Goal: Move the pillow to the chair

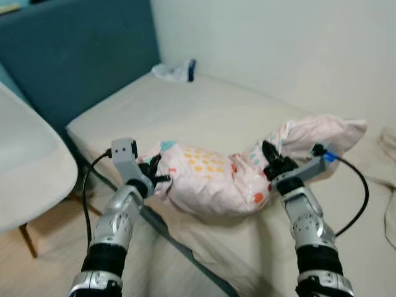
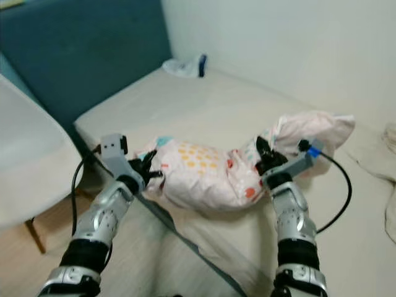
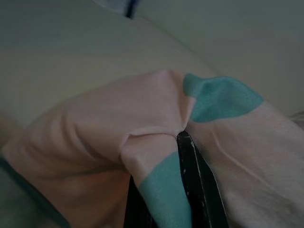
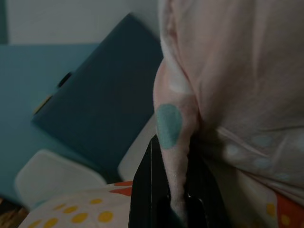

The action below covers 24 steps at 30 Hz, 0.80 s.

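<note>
Pink dotted pillow (image 1: 216, 179): held up over the bed (image 1: 204, 111) edge, spanning between both grippers. Left gripper (image 1: 156, 174): fingers closing on a fold of fabric at the pillow's near end. Right gripper (image 1: 272, 159): pinching a thin pleat of cover near the middle. White chair (image 1: 28, 167): waiting beyond the left gripper. Risk: both holds are gripping loose cover only, so the fabric is likely slipping free, or the middle sagging, while lifted.

Beige bed (image 1: 204, 111), teal headboard (image 1: 80, 55), crumpled cloth (image 1: 175, 71).
</note>
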### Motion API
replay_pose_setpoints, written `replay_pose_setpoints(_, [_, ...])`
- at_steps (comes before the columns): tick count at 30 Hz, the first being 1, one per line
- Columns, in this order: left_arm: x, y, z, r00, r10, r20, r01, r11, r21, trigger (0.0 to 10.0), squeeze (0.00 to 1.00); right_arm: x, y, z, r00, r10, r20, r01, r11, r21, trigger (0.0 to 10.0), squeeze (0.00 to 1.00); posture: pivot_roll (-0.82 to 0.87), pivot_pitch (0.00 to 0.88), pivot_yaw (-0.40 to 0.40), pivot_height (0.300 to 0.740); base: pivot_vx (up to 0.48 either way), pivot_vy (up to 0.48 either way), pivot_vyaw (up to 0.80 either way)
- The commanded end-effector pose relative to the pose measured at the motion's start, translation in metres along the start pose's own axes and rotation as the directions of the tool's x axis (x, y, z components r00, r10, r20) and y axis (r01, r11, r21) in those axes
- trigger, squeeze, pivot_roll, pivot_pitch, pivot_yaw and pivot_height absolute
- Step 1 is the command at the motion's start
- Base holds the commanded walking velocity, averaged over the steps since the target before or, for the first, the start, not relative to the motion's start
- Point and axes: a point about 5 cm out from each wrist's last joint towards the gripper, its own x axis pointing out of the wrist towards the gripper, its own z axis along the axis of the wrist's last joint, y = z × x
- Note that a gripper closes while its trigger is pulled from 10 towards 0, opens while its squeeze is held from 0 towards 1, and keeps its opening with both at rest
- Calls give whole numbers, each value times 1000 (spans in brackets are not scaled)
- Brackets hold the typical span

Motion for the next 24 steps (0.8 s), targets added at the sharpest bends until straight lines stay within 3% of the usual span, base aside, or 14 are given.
replay_pose_setpoints(1, [0,1,0,1000,-1,-7,1,1000,16,10000,0,3,11,-6,999,41,-10,-41,999,-2,10000,0,-53,143,46,740,0,0,781])
replay_pose_setpoints(7, [-2,1,-6,1000,6,-23,-5,999,37,10000,0,1,9,-13,1000,14,-26,-14,1000,-8,10000,0,-51,147,44,740,0,0,578])
replay_pose_setpoints(15, [-2,2,-7,1000,13,-21,-13,1000,22,10000,0,2,5,-13,999,-27,-43,25,999,-31,10000,0,-52,152,42,740,0,0,0])
replay_pose_setpoints(24, [-4,7,-6,999,40,-12,-40,999,28,10000,0,-1,7,-18,999,-23,-50,23,1000,3,10000,0,-55,159,40,740,30,0,0])
